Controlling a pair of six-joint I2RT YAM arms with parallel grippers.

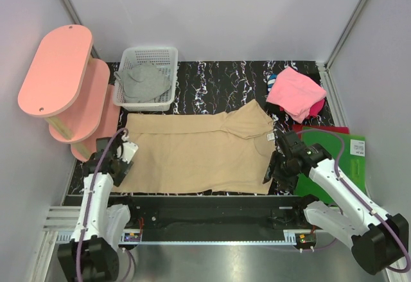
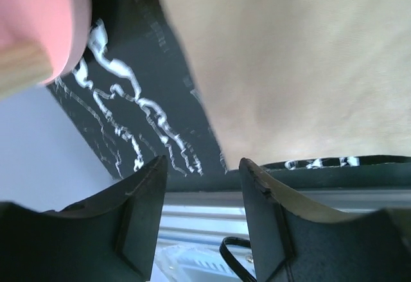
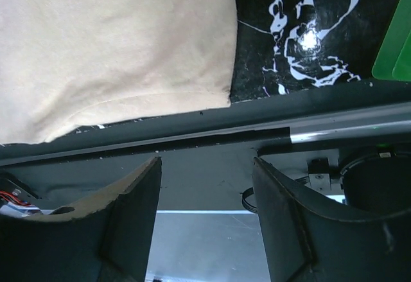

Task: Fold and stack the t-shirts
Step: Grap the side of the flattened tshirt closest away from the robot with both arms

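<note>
Tan t-shirt (image 1: 192,153) flat, left gripper (image 2: 202,166) beside near corner

Spread t-shirt (image 1: 199,153) lies flat along the bench (image 1: 218,83) near edge, centred. Basket (image 1: 145,106) at far-left corner, crumpled t-shirt (image 1: 144,81) in it. Shelf (image 1: 58,70) on the left edge beside the basket. Folded t-shirt (image 1: 295,92) at far-right corner; sheet (image 1: 350,160) in front of it on the right edge. Left gripper (image 2: 203,166) at the spread t-shirt's near-left corner, right gripper (image 3: 207,163) at its near-right.
</note>
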